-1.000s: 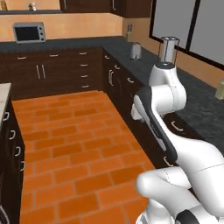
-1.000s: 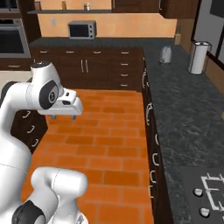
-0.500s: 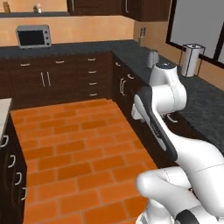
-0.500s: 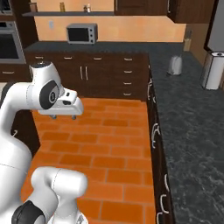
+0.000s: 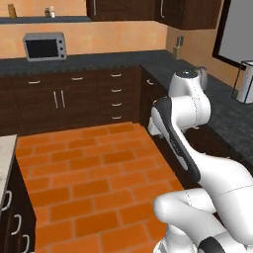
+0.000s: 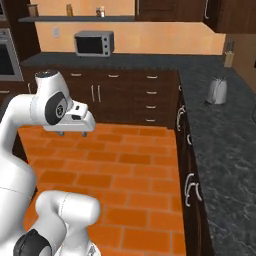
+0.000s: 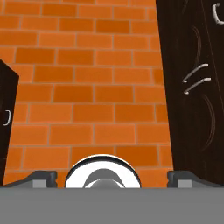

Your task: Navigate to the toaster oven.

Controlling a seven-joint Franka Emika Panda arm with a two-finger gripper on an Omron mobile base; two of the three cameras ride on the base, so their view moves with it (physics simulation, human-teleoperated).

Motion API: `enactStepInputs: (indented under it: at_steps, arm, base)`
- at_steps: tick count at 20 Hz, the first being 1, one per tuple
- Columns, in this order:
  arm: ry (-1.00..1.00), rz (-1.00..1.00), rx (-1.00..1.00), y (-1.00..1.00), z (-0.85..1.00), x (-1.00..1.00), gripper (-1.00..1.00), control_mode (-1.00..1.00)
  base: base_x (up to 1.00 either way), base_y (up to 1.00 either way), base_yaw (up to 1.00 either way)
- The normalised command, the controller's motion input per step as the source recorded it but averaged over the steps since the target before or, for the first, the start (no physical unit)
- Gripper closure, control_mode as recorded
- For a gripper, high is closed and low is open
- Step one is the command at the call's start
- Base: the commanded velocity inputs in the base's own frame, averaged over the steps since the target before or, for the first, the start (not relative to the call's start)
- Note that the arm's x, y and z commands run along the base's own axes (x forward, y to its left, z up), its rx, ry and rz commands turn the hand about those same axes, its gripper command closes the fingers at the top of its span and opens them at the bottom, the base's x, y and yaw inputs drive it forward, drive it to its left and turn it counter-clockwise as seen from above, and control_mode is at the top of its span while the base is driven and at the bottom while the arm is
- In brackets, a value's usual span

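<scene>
Gripper (image 6: 72,133) holds nothing, its opening unclear; drive straight across the brick floor (image 5: 89,173) toward the toaster oven (image 5: 44,46), arm tucked.

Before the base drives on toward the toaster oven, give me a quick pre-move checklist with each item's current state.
1. Toaster oven in sight, on the back counter: ok.
2. Brick floor between base and that counter free of obstacles: ok.
3. Gripper carrying nothing, pointing down at the floor: ok.
4. Arm folded in over the floor, apart from the right-hand counter: ok.
5. Silver kettle is a separate thing, not the goal: ok.
6. Final stopping gap: cannot tell.
</scene>
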Motion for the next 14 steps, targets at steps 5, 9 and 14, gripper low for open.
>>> enactStepInputs:
  at_steps: [5,9,14]
  arm:
    - [0.00,0.00,0.00,0.00,0.00,0.00,-1.00,1.00]
    - [0.00,0.00,0.00,0.00,0.00,0.00,-1.00,1.00]
    - [0.00,0.00,0.00,0.00,0.00,0.00,-1.00,1.00]
  base:
    - [1.00,0.52,0.00]
    - [1.00,0.56,0.01]
    - [1.00,0.53,0.03]
